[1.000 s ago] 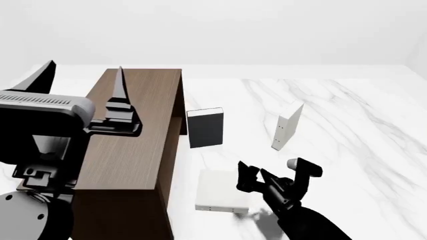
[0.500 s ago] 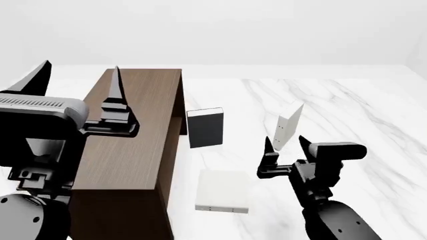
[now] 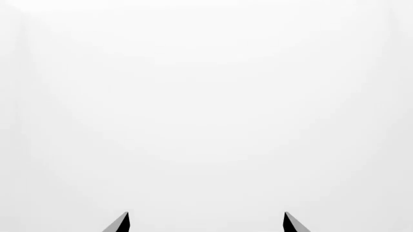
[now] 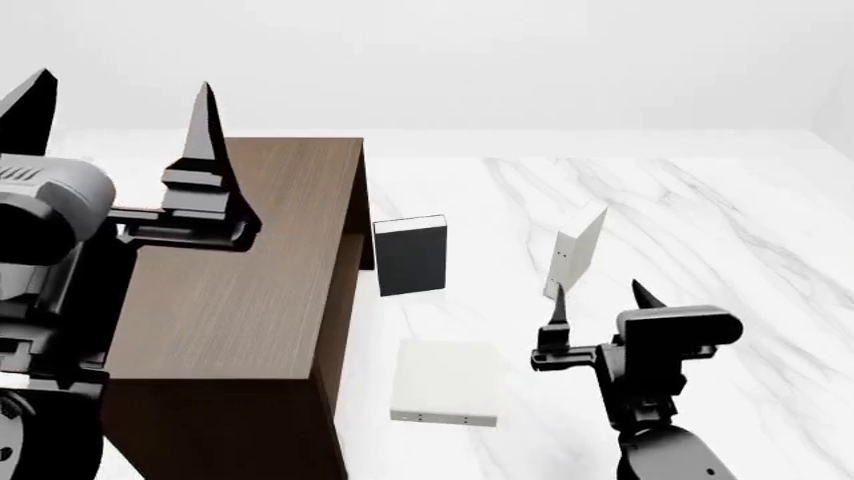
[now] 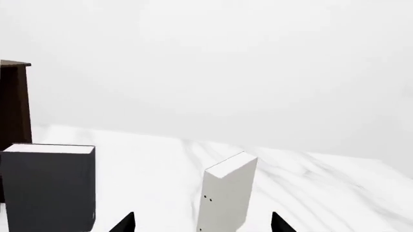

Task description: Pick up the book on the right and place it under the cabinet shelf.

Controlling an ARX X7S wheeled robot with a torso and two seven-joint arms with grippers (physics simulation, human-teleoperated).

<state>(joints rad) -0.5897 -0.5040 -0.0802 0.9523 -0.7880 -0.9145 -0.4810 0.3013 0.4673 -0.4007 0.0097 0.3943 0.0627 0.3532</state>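
The book (image 4: 447, 380), a plain pale grey-white slab, lies flat on the marble just right of the cabinet shelf (image 4: 254, 290), a big dark brown wood-grain box. My right gripper (image 4: 601, 292) is open and empty. It is raised right of the book and points away from me, clear of the book. In the right wrist view the right gripper (image 5: 202, 220) faces a thinner white book with dots (image 5: 226, 198); the pale slab is out of that view. My left gripper (image 4: 120, 90) is open and empty, high above the cabinet's left side. The left wrist view (image 3: 205, 217) shows only white.
A dark charcoal book (image 4: 410, 255) stands upright by the cabinet's far right corner, also in the right wrist view (image 5: 48, 188). The thinner dotted white book (image 4: 574, 250) stands upright further right. The white marble surface (image 4: 707, 230) stretches right. The cabinet's edge shows in the right wrist view (image 5: 13, 96).
My right gripper has lifted from low beside the flat pale book and swung right, now pointing forward. My left gripper has risen and shifted left. The books have not moved.
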